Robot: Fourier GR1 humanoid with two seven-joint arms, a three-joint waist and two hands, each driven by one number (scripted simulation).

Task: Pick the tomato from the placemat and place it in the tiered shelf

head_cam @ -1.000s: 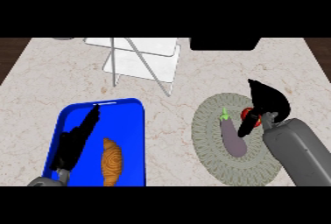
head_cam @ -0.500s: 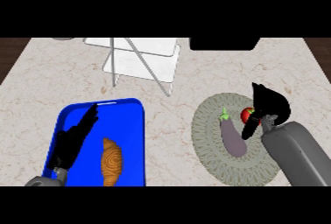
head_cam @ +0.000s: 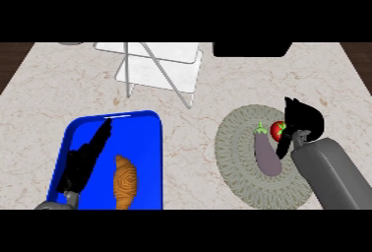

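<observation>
My right hand (head_cam: 301, 123) is over the round placemat (head_cam: 236, 157). The tomato (head_cam: 278, 130) sits on the placemat, right by my hand on its left side. My hand covers part of it. My fingers point down and bend around the tomato, but I cannot tell if they have it pinched yet.

A purple eggplant (head_cam: 267, 153) lies on the placemat too. It touches the tomato or is just beside it. Its long side runs from its green top, near the tomato, back toward my arm. I think I have to take care not to bump it.

The tiered shelf (head_cam: 158, 69) is far from my right hand, up and to its left, across the table (head_cam: 240, 83). So I think I must lift the tomato and carry it that way. My right hand is much nearer the tomato than my left.

My left hand (head_cam: 85, 157) rests flat and open over a blue tray (head_cam: 149, 152), with a croissant (head_cam: 126, 181) just beside it.

I see no words or labels anywhere.
</observation>
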